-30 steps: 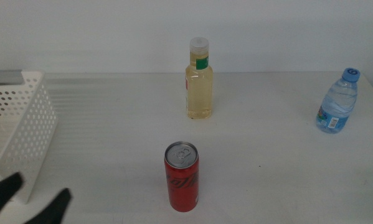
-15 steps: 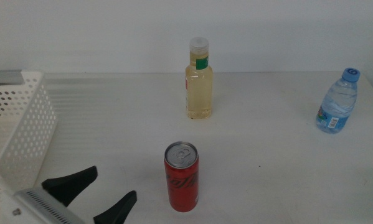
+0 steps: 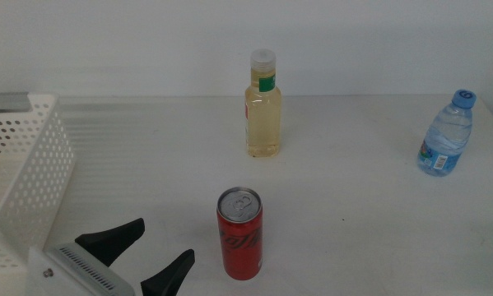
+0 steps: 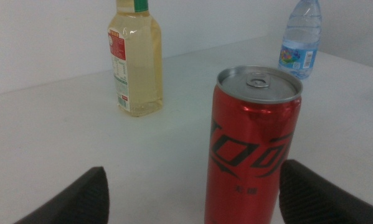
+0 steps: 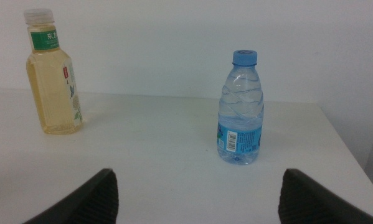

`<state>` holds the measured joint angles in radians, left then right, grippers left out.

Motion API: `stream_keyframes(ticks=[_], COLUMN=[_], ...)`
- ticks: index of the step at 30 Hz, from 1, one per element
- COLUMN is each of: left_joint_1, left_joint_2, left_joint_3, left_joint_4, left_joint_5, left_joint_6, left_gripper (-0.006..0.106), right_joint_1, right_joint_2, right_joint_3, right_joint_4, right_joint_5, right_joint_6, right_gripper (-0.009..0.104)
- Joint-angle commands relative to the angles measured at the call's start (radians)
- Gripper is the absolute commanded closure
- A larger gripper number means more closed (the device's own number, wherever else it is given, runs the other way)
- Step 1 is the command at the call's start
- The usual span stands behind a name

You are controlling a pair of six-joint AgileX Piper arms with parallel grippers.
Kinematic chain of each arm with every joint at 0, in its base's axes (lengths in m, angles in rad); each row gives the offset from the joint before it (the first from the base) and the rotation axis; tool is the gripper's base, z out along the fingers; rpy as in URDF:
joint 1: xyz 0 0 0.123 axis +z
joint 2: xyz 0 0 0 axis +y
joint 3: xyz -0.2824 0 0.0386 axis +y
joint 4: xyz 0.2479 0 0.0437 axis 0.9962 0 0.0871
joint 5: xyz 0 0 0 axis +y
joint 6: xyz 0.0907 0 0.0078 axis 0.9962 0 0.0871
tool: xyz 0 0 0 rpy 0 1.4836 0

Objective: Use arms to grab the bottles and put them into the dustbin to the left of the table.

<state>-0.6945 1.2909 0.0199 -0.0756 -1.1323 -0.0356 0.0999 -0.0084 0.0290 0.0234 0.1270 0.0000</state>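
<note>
Spread wide, holding nothing, the left gripper (image 3: 147, 255) sits beside the one red can (image 3: 240, 233); right gripper (image 5: 195, 199) likewise spread, empty. White table (image 3: 353, 214); two bottles beyond the can: yellow bottle (image 3: 263, 104), water bottle (image 3: 445, 133).

1. A plain white wall (image 3: 131, 45) fills the back of the middle view, from 9 o'clock across 12 to 3 o'clock, with no marks or fixtures on it.
2. The wall meets the surface below along a soft, nearly level line running across the upper third of that view.
3. In the left wrist view the same pale wall (image 4: 43, 43) stands at 12 o'clock, slightly grey in tone.
4. In the right wrist view the wall (image 5: 149, 43) is bright white at 12 o'clock and dims a little toward 3 o'clock.
5. Light is even and diffuse, casting only faint, short shadows.
</note>
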Motion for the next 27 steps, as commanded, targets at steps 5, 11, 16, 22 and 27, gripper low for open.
stream_keyframes(ticks=[5,11,16,22,27], left_joint_1=[-0.008,-0.008,-0.008,-0.008,-0.008], left_joint_2=[-0.005,-0.005,-0.002,0.068,0.152], left_joint_3=[0.015,0.014,-0.037,-0.110,-0.176], left_joint_4=[0.005,0.070,0.076,0.087,0.134], left_joint_5=[-0.138,-0.133,-0.058,-0.029,-0.036], left_joint_6=[-0.017,-0.024,-0.008,-0.010,-0.037], left_gripper=[0.010,0.010,0.010,0.010,0.010], right_joint_1=[-0.006,-0.006,-0.006,-0.006,-0.006], right_joint_2=[-0.028,-0.028,-0.028,-0.028,-0.028], right_joint_3=[-0.008,-0.008,-0.008,-0.008,-0.008], right_joint_4=[-0.006,-0.006,-0.006,-0.006,-0.006], right_joint_5=[-0.077,-0.077,-0.077,-0.077,-0.077], right_joint_6=[-0.009,-0.009,-0.009,-0.009,-0.009], right_gripper=[0.028,0.028,0.028,0.028,0.028])
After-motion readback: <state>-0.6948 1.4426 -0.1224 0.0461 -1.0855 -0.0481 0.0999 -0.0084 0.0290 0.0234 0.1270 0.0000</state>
